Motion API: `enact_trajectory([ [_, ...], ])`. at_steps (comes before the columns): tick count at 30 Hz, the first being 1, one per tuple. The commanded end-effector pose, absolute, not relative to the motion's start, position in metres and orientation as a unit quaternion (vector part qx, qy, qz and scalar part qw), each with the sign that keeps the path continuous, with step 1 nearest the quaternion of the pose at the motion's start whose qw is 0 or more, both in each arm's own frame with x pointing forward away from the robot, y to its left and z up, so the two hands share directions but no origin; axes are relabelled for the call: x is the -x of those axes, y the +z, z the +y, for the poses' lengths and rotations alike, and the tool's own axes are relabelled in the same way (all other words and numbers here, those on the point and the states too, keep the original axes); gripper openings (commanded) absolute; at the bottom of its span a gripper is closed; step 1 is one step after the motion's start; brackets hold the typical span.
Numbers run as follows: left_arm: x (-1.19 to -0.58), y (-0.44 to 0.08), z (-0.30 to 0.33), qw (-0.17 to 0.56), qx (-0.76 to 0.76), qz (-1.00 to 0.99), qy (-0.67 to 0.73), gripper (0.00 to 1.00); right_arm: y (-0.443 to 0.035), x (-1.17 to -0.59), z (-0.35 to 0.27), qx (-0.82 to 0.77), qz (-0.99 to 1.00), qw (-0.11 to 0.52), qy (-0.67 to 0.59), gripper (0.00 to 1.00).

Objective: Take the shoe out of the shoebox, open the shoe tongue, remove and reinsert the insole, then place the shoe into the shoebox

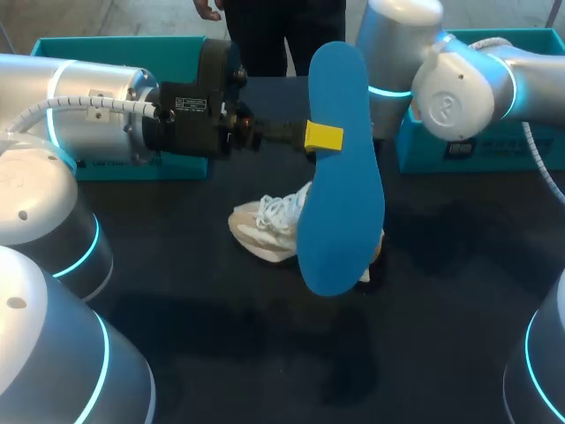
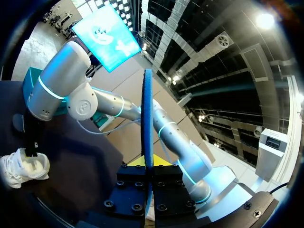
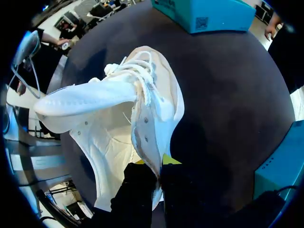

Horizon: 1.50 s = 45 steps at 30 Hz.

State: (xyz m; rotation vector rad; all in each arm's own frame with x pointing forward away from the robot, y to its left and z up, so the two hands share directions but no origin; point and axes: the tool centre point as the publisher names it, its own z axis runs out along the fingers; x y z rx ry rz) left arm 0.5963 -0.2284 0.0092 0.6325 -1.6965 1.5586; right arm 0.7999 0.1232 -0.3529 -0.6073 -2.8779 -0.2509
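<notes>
In the head view a blue insole is held flat in the air above the middle of the table, and my left gripper is shut on its rim. The left wrist view shows the insole edge-on, clamped in that gripper. Under it a white shoe lies on the dark table with loose laces. My right arm comes down behind the insole, which hides its gripper in the head view. In the right wrist view my right gripper is shut on the side wall of the shoe, whose tongue is folded back.
A teal shoebox stands at the back left behind my left arm. A second teal box stands at the back right. The dark tabletop stretches toward the near edge between my arm bases.
</notes>
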Motion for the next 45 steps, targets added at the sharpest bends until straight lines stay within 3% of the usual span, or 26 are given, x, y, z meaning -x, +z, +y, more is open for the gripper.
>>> enact_trajectory([
  [1, -0.595, 0.007, -0.229, 0.367, -0.247, -0.659, 0.608, 0.0, -0.345, -0.795, 0.119, 0.249, -0.957, 0.103, -0.108, 0.0],
  [10, -0.595, 0.007, -0.229, 0.367, -0.247, -0.659, 0.608, 0.0, -0.332, -0.785, 0.13, 0.365, -0.913, 0.109, -0.148, 0.0],
  [17, -0.595, 0.007, -0.229, 0.367, -0.247, -0.659, 0.608, 0.0, -0.317, -0.772, 0.136, 0.412, -0.885, 0.051, -0.211, 0.0],
  [31, -0.595, 0.007, -0.229, 0.367, -0.247, -0.659, 0.608, 0.0, -0.318, -0.772, 0.136, 0.415, -0.879, 0.057, -0.228, 0.0],
  [45, -0.595, 0.007, -0.229, 0.367, -0.247, -0.659, 0.608, 0.0, -0.321, -0.76, 0.128, 0.595, -0.77, 0.062, -0.221, 0.0],
])
